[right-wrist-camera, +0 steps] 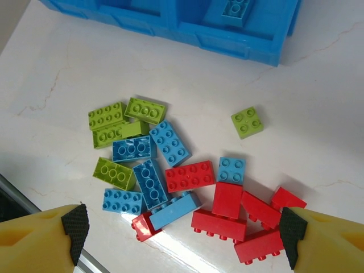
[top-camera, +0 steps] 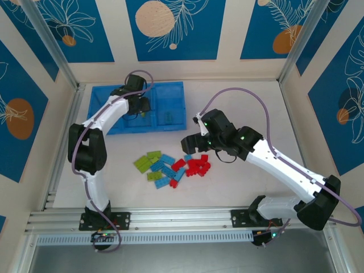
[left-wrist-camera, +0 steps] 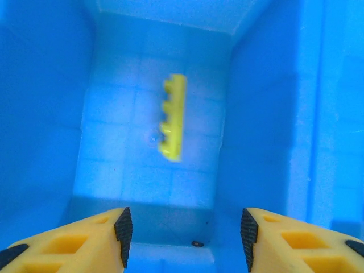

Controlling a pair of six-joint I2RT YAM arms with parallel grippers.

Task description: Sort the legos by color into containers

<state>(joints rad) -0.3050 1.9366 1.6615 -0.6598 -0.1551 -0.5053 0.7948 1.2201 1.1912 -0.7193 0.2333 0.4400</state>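
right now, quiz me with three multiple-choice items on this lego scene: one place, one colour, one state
1. Where is the left tool?
A) over the loose bricks
B) over a compartment of the blue tray
C) beyond the table edge

2. What colour is the brick lying below it?
A) lime green
B) red
C) light blue

3. How is the right tool?
A) shut on a red brick
B) shut, empty
C) open, empty

Answers:
1 B: blue compartment walls rise on both sides in the left wrist view.
2 A: the left wrist view shows it lime green.
3 C: its fingers stand wide apart above the pile, gripping nothing.
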